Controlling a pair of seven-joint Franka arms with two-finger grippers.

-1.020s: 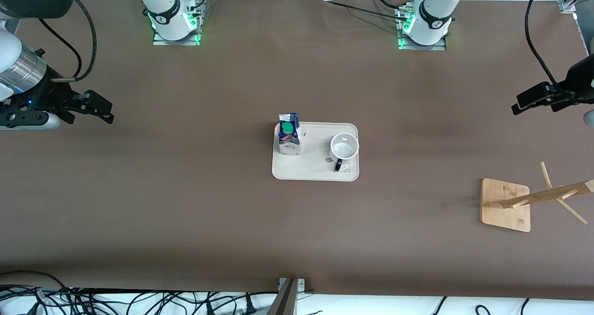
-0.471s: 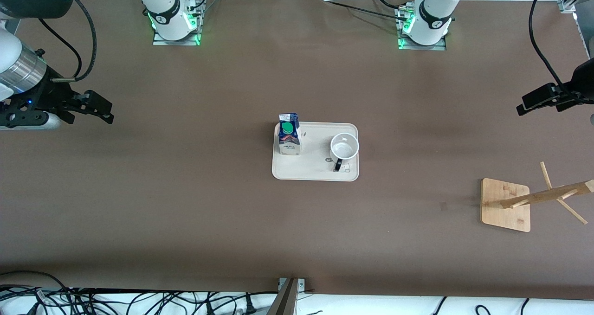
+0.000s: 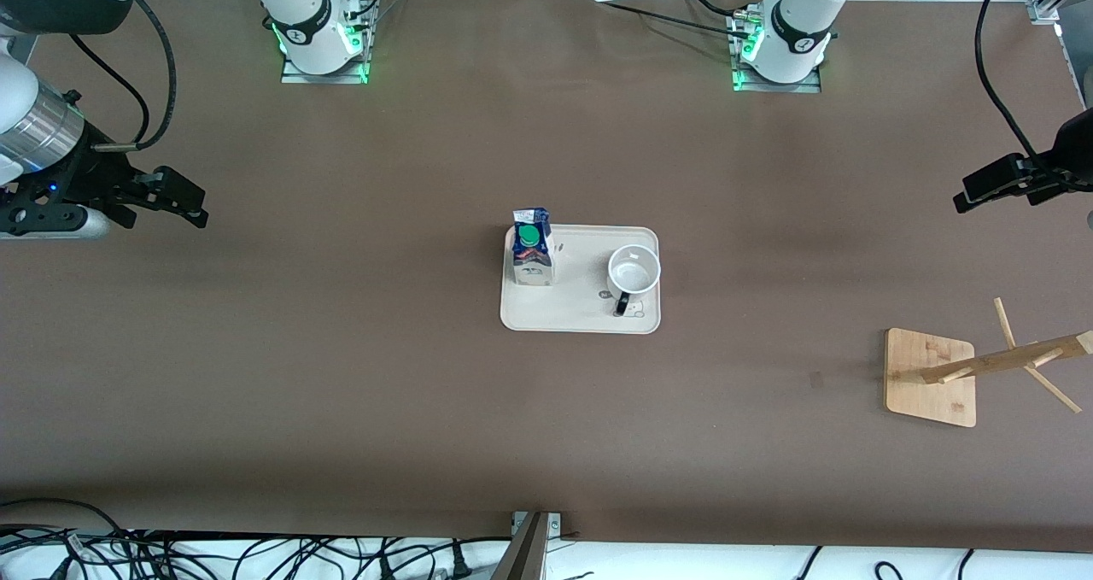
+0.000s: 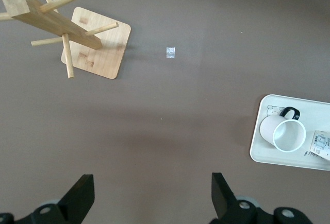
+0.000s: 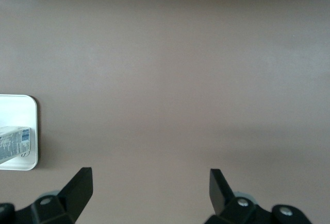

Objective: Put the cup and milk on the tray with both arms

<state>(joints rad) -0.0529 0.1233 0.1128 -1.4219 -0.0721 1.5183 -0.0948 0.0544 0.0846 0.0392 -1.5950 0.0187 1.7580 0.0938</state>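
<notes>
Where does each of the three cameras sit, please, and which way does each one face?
Front view: high across the table, facing both arm bases; shows the tray, both arms, the open left pincer and the open right pincer.
Left wrist view: on the left arm, looking down at the wooden rack, cup and own fingertips.
Right wrist view: on the right arm, looking down at bare table, own fingertips.
Shared: tray and milk.
</notes>
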